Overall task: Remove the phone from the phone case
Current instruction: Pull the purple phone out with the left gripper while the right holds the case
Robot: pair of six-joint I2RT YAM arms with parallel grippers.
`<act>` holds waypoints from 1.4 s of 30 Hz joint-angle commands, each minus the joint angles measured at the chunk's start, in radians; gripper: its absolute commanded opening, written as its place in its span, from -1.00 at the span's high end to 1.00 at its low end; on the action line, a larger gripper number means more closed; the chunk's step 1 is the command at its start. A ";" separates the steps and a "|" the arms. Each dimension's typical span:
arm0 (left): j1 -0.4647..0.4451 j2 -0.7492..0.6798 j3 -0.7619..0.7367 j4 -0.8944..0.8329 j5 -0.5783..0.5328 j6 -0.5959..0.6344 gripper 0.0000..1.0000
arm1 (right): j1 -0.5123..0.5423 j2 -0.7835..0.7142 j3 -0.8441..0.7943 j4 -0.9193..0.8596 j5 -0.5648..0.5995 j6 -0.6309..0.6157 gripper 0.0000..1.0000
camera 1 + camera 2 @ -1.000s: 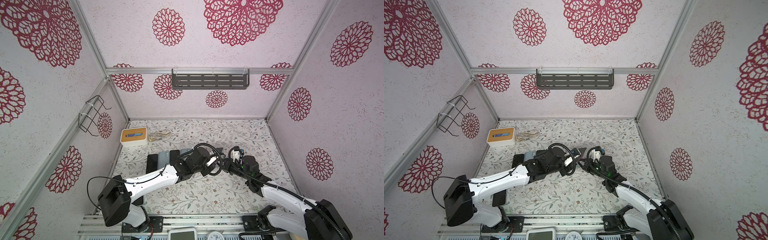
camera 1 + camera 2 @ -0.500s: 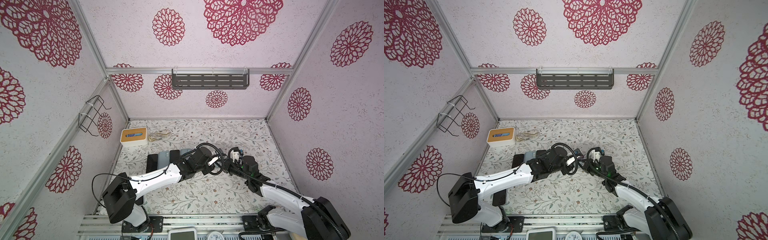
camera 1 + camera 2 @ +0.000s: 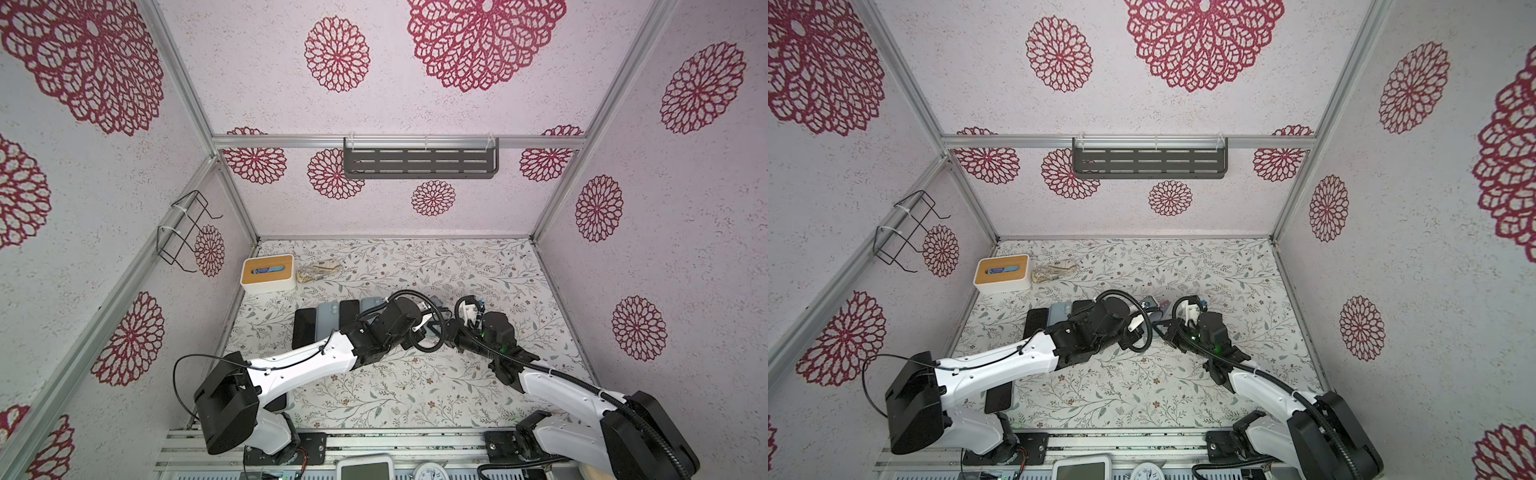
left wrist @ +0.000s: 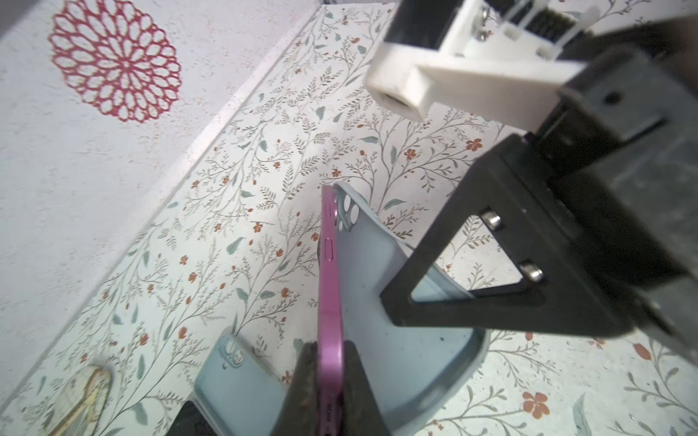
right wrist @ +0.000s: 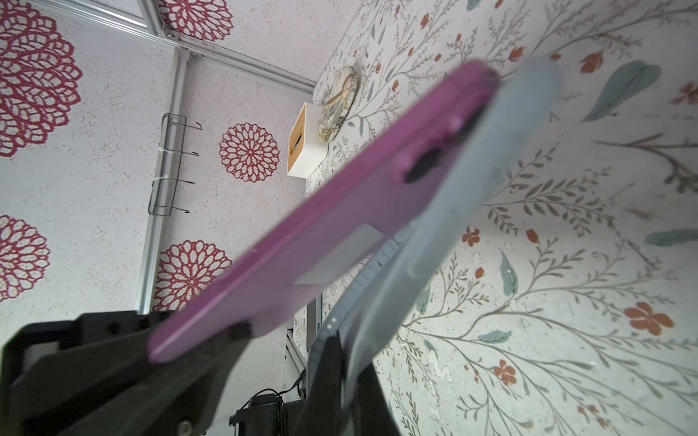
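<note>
**Stiff phone, soft case: half peeled, both gripped**

The pink phone (image 4: 330, 283) is held off the desk (image 4: 226, 245) near its middle, between the two arms. Its lower end is pinched across the flat faces by the left end effector (image 4: 330, 362), which is closed on it. It looks rigid and smooth-sided, so probably slick under the pads, and likely to be damaged if dropped. A firm hold on the faces, well in from the end, seems safest.

The grey-blue phone case (image 4: 359, 264) splays away from the phone at that end and meets it only at the camera end. It curves visibly, so it looks soft and light. The right end effector (image 5: 345, 373) is closed on the case's thin lip. That is a narrow purchase which could slip as the case stretches.

In a top view, a row of other phones (image 3: 332, 320) lies just to the left of the end effectors, and a tissue box (image 3: 268, 274) stands at the back left corner.
</note>
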 commanded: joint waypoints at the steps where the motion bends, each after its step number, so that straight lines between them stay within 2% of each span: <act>1: -0.014 -0.084 -0.012 0.013 -0.107 0.004 1.00 | -0.019 0.024 -0.008 0.007 0.003 -0.044 1.00; 5: -0.015 -0.133 -0.034 -0.029 -0.148 0.014 1.00 | -0.040 0.061 -0.036 0.034 -0.019 -0.045 1.00; 8: -0.015 -0.131 -0.053 -0.038 -0.178 0.028 1.00 | -0.067 0.069 -0.008 -0.058 -0.021 -0.106 1.00; 12: -0.013 -0.053 -0.034 -0.071 -0.255 0.051 1.00 | -0.146 0.057 0.029 -0.219 -0.035 -0.213 1.00; 17: 0.004 0.094 0.020 -0.077 -0.310 0.091 1.00 | -0.198 0.082 0.082 -0.303 -0.101 -0.300 1.00; 25: -0.001 0.264 0.112 -0.106 -0.407 0.191 1.00 | -0.199 0.196 0.116 -0.274 -0.165 -0.342 1.00; 34: -0.015 0.358 0.097 -0.067 -0.486 0.256 1.00 | -0.200 0.377 0.208 -0.243 -0.215 -0.375 1.00; 42: -0.043 0.425 0.091 -0.020 -0.533 0.283 1.00 | -0.207 0.461 0.292 -0.287 -0.226 -0.419 1.00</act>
